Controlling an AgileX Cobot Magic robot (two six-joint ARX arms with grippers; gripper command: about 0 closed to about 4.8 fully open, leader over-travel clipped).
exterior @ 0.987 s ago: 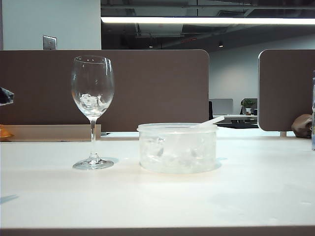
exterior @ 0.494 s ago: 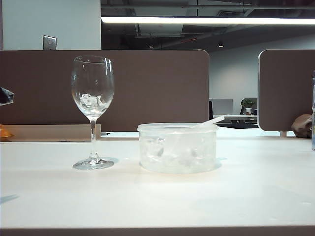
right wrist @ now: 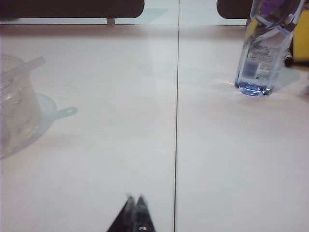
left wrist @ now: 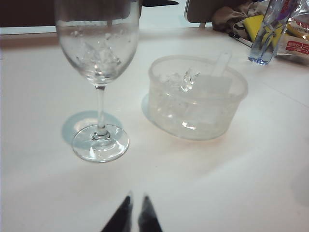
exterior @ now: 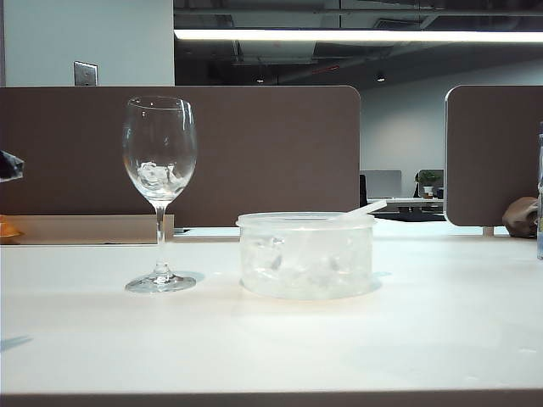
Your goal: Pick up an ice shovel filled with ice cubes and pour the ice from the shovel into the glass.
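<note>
Ice cubes [exterior: 157,175] sit in the bowl of a stemmed wine glass [exterior: 159,182] standing upright on a white table [exterior: 271,339], with a round clear plastic tub [exterior: 306,254] just beside it and apart from its foot. More ice lies inside the tub, where a translucent white scoop [left wrist: 217,75] rests with its head down among the cubes and its thin handle leaning out over the rim on the side away from the glass. Neither arm reaches the objects. The left gripper [left wrist: 134,215] hangs low over bare tabletop in front of the glass, its dark fingertips nearly together with only a thin slit between them, holding nothing. The right gripper [right wrist: 134,210] sits well off to the tub's side, jaws pressed together and empty, facing a clear water bottle [right wrist: 263,48] standing farther along the table.
</note>
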